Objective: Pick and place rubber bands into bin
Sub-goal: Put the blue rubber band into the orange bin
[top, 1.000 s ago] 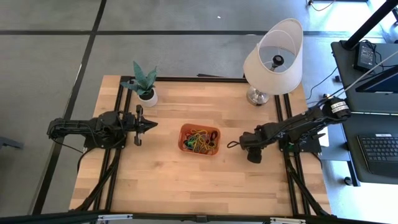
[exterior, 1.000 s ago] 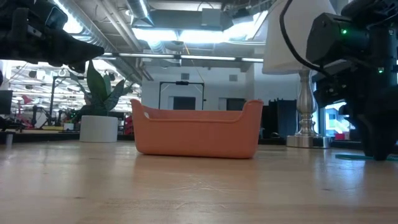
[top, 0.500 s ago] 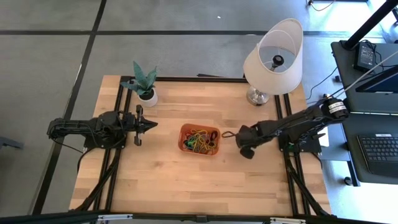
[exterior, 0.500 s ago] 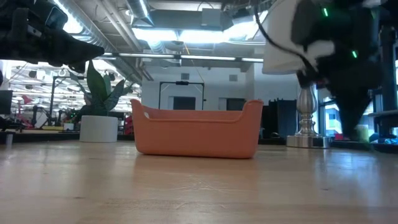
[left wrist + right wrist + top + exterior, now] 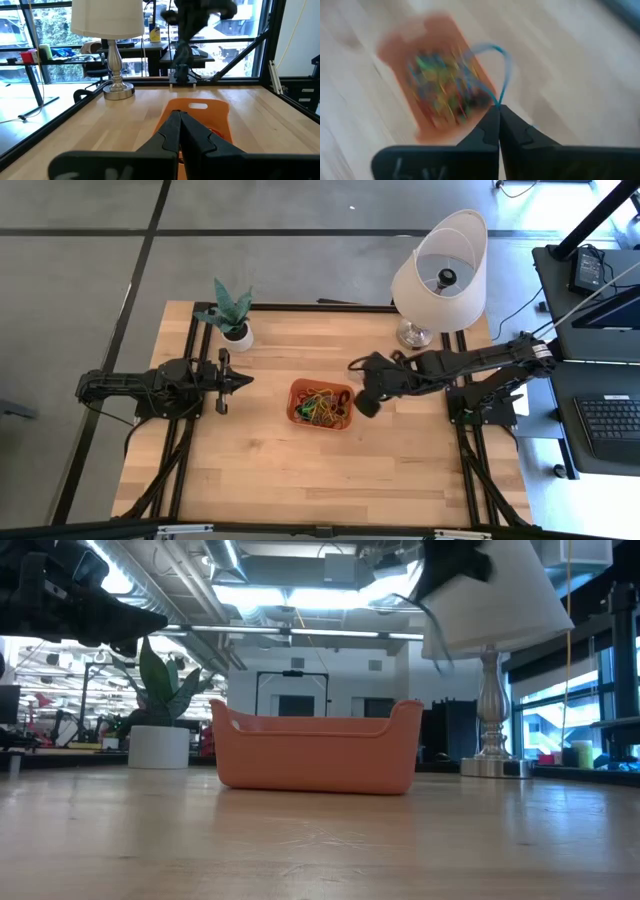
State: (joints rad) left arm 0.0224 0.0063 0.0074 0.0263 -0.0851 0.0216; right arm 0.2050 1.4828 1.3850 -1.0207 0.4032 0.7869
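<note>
The right gripper [image 5: 498, 107] has its two dark fingers pressed together on a thin blue elastic loop [image 5: 496, 67], which arches out from the fingertips; pinching it at one point lets the rest hang free so it can fall clear when released. In the overhead view this right gripper [image 5: 352, 366] sits raised just beside the right end of the small shallow orange plastic bin [image 5: 321, 404], and the wrist camera looks down on that bin [image 5: 400, 47], so the arm appears to be carrying the band over for a drop, though the blurred wrist picture leaves it uncertain whether the loop is already above the rim. Inside the bin lies a tangle of small rubber bands [image 5: 322, 405] in green, red, yellow and dark colours, and no loose bands are visible on the pale wooden table [image 5: 300, 470]. The left gripper [image 5: 241, 380] waits with its fingers closed on nothing, well left of the bin and pointing towards it, out of the working arm's way. Behind stand a white-shaded lamp [image 5: 440, 268] and a potted green plant [image 5: 232, 313].
</note>
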